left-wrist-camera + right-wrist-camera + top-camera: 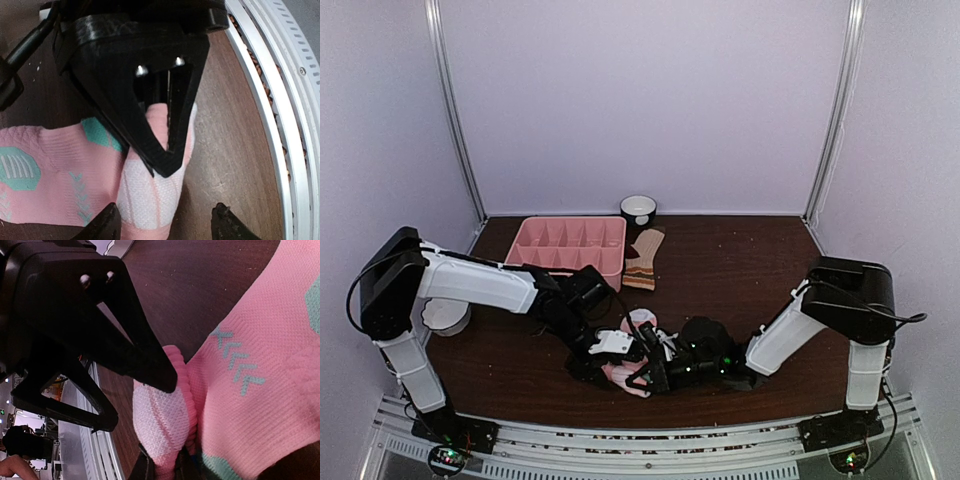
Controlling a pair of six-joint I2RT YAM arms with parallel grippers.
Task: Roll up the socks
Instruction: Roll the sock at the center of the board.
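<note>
The pink knitted cloth sock with teal and white patches (pixel 60 175) looks soft, matt, finely ribbed. The dark brown wooden table (pixel 740 270) is smooth, slightly shiny. The black plastic right gripper (pixel 162 162) is matt; the far pink plastic divided tray (pixel 570 221) smooth.

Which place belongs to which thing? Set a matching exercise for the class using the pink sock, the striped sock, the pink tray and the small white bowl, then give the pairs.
Things:
1. pink sock
2. tan striped sock
3. pink divided tray
4. white bowl

Places:
a. at the back edge of the table, by the wall
b. near the table's front edge
c. back left part of the table
d. beside the tray's right end in the top view

Pairs: 1-b, 2-d, 3-c, 4-a
</note>
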